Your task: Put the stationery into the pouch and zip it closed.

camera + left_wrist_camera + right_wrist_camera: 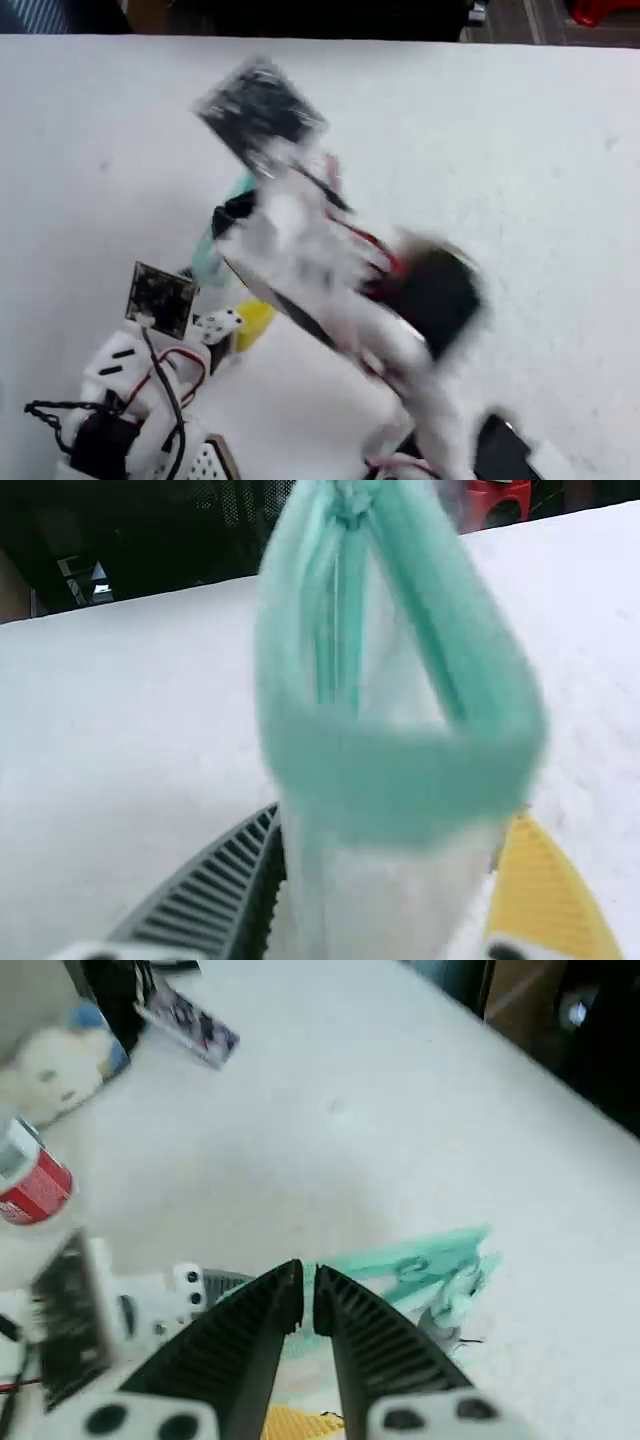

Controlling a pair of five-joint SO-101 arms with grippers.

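Right now the big white table [520, 150] has two arms over it, and the right arm [400, 300] leans across the middle toward the left one. The left gripper [385, 890] sits at the near left, and its grey and yellow fingers squeeze one pouch [390, 710] by one end. I think it holds the pouch tight like this so the zip [340, 610] faces out and the bag cannot slide when the zip is tugged. The right gripper [309, 1282] hangs just over the green edge of the pouch. Its black fingers are narrow, almost together, and I cannot tell if they pinch the zip tab. That spot looks picked for pulling the zip along. Something pale shows through the pouch, but I cannot tell if it is the pens and things. Counting up: two arms, two grippers, one pouch, one zip. Farther off are one soft toy [60, 1060], one red can [32, 1185] and one small card [190, 1025].
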